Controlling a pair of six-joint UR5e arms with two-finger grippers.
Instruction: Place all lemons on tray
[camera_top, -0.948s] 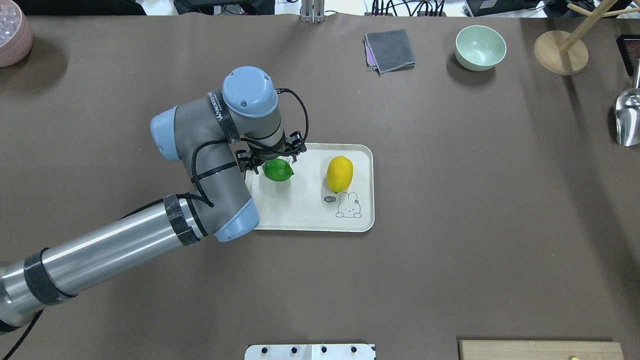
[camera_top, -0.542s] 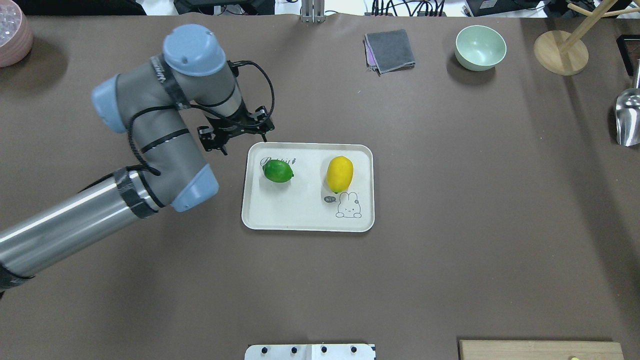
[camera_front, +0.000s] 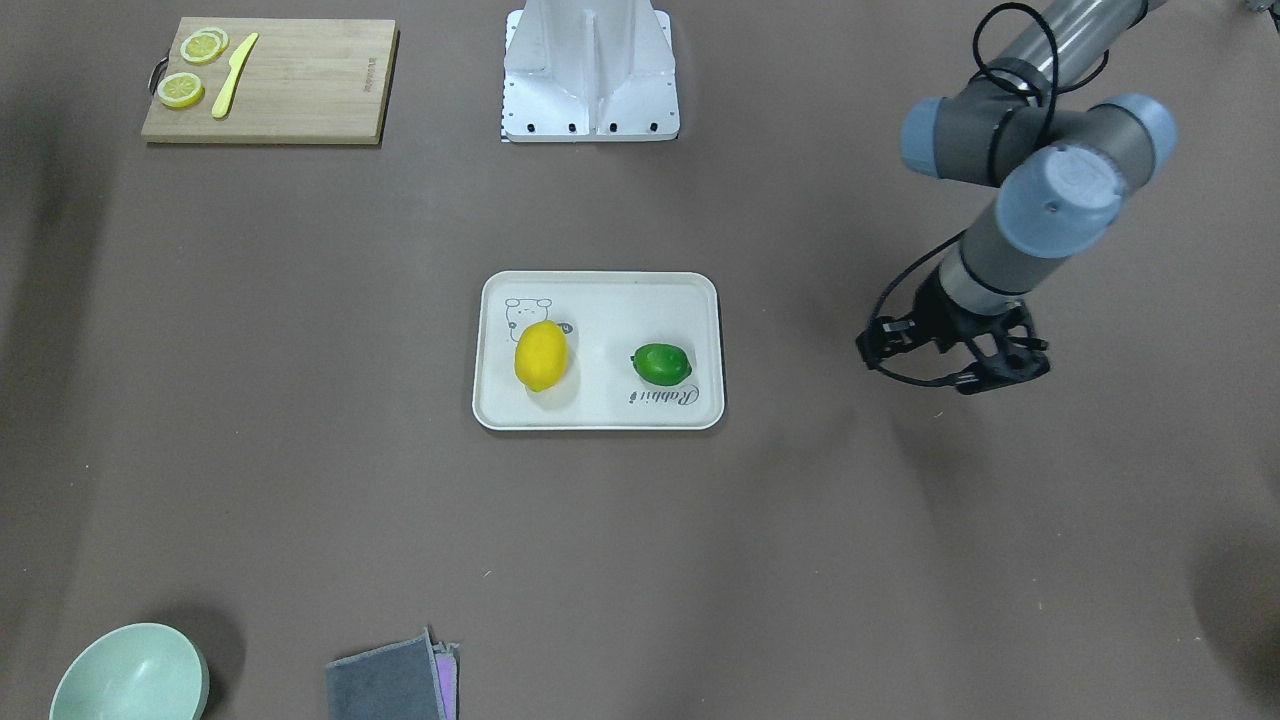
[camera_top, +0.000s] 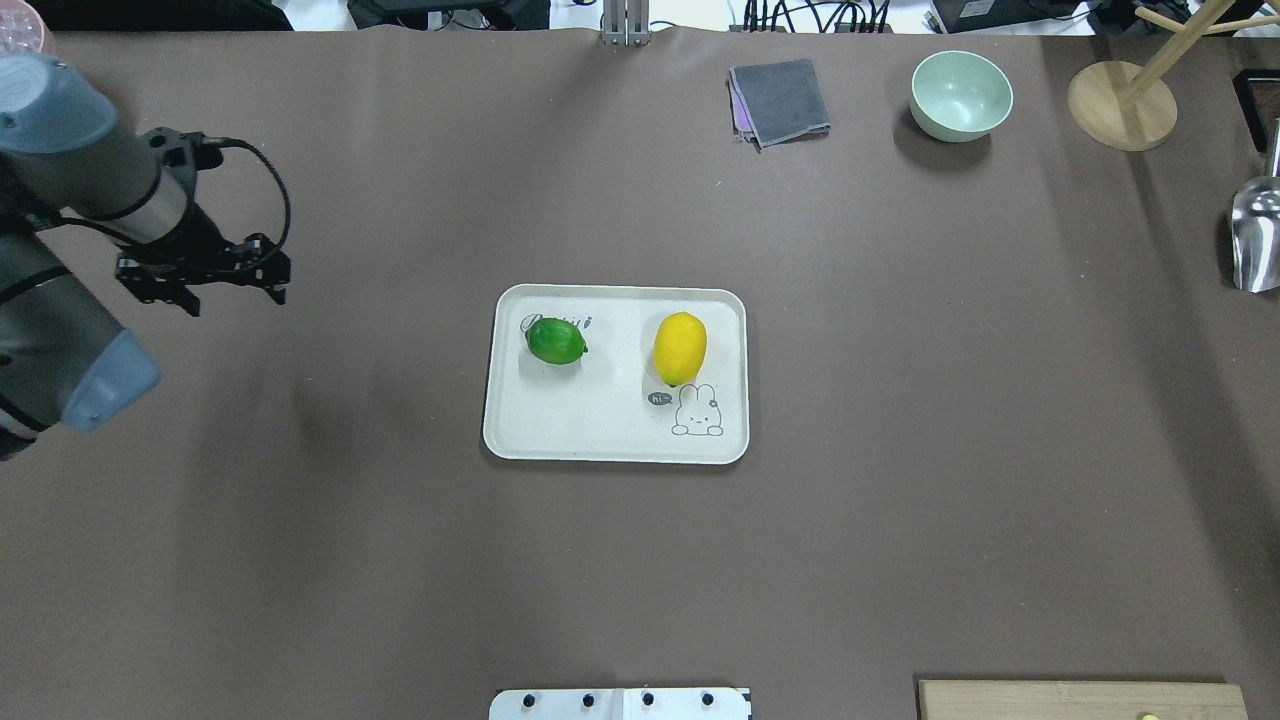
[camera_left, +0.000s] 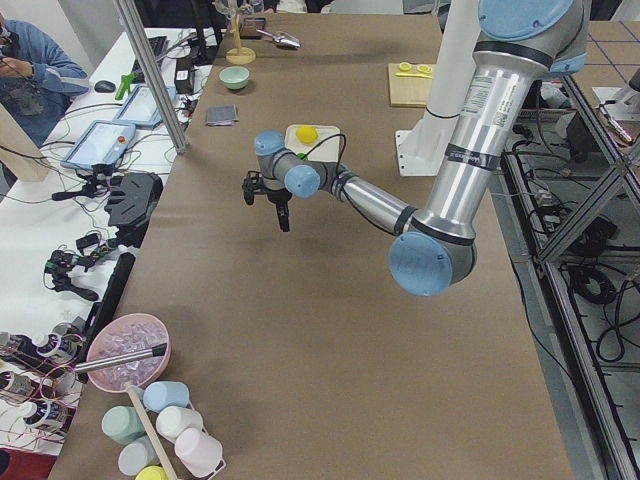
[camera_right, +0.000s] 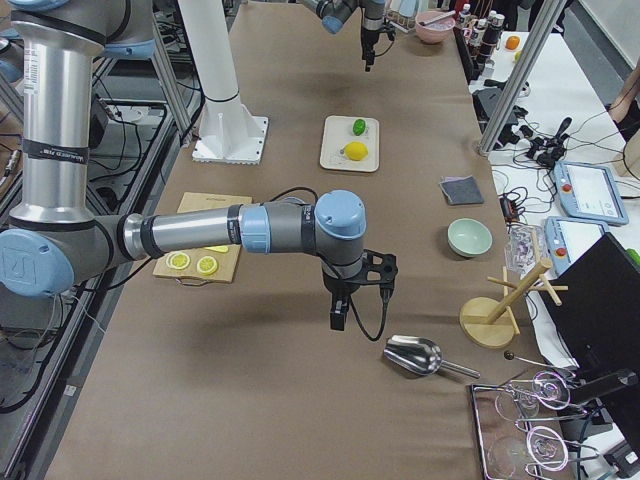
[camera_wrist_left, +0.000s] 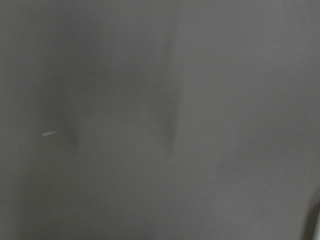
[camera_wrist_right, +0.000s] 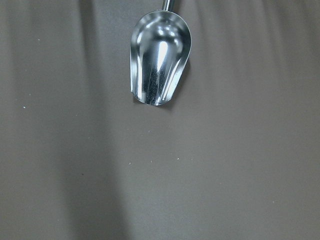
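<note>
The cream tray (camera_top: 615, 440) lies mid-table and also shows in the front view (camera_front: 600, 300). The green lemon (camera_top: 556, 341) lies on its left part by the script. The yellow lemon (camera_top: 679, 347) lies on its right part above the drawing. Both also show in the front view, green (camera_front: 662, 364) and yellow (camera_front: 540, 355). My left gripper (camera_top: 235, 295) is open and empty, well left of the tray above bare table. My right gripper (camera_right: 340, 318) shows only in the right side view, near a metal scoop; it is open.
A metal scoop (camera_top: 1256, 235) lies at the right edge and shows in the right wrist view (camera_wrist_right: 160, 60). A green bowl (camera_top: 961, 95), a grey cloth (camera_top: 779, 101) and a wooden stand (camera_top: 1121, 105) sit at the far edge. A cutting board (camera_front: 268, 80) holds lemon slices and a knife.
My left gripper was at the green lemon on the tray, then drew back and swung far left, empty. The green lemon stays on the tray. The yellow lemon has not moved.
</note>
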